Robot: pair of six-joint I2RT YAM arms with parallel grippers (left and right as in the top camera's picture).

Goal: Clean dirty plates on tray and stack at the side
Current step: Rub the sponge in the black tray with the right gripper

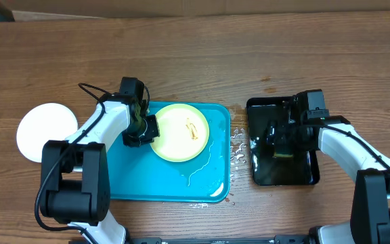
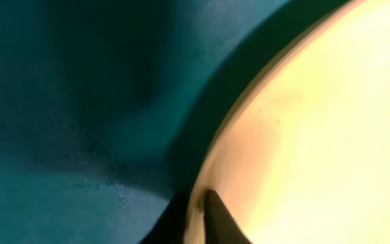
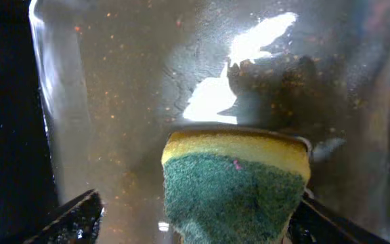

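Note:
A pale yellow-green plate point(image 1: 179, 132) with a small brown smear lies in the back half of the turquoise tray point(image 1: 141, 179). My left gripper point(image 1: 145, 129) is shut on the plate's left rim. The left wrist view shows one finger on each side of the plate's rim point(image 2: 303, 135), with my jaws point(image 2: 196, 215) over the tray floor point(image 2: 59, 102). A white plate point(image 1: 45, 132) lies on the table left of the tray. I cannot tell whether another lies under it. My right gripper point(image 1: 281, 139) is open around a yellow-and-green sponge point(image 3: 235, 183). The sponge touches only the right finger.
A black tray point(image 1: 263, 173) with wet, speckled floor point(image 3: 127, 88) stands right of the turquoise tray, under my right gripper point(image 3: 198, 203). Water is spilled on the wood between the trays point(image 1: 237, 146) and pools in the turquoise tray's right part point(image 1: 205, 169).

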